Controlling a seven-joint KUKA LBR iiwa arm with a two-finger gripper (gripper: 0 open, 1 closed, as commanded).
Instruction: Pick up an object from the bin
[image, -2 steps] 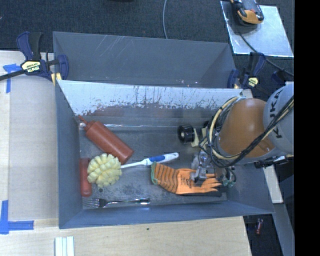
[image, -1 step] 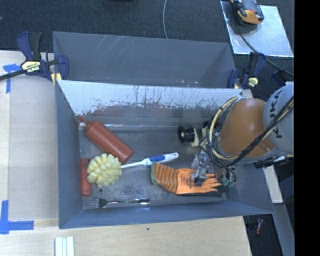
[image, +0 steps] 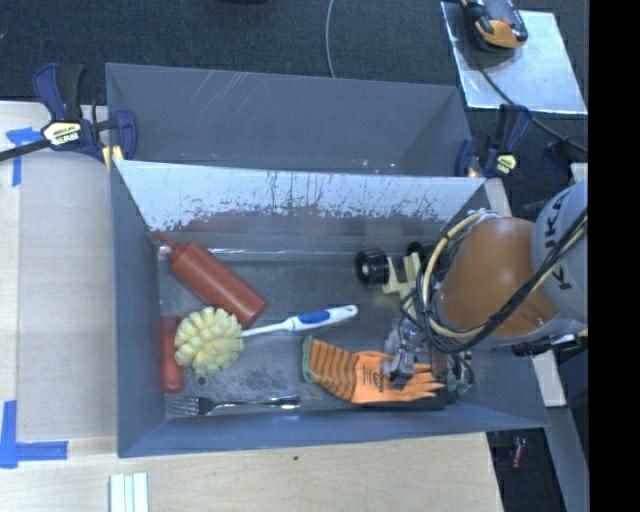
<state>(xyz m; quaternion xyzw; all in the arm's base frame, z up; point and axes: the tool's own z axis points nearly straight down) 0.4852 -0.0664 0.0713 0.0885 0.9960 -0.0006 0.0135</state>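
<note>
My gripper (image: 404, 358) is low in the bin's front right part, down on an orange and grey work glove (image: 345, 372) that lies flat along the front wall. The gripper's lower end meets the glove's right half near its fingers. Just behind the gripper, by the back right of the floor, rests a black and cream cylinder-shaped object (image: 388, 268). To the left, a white and blue handle (image: 305, 322) leads to a yellow bristly brush head (image: 208, 339).
A brown bottle-like tube (image: 214, 277) lies slanted at the back left. A red stick-shaped thing (image: 171, 354) runs along the left wall. A metal fork (image: 228, 404) rests at the front wall. The arm's orange dome and cables hang over the right side.
</note>
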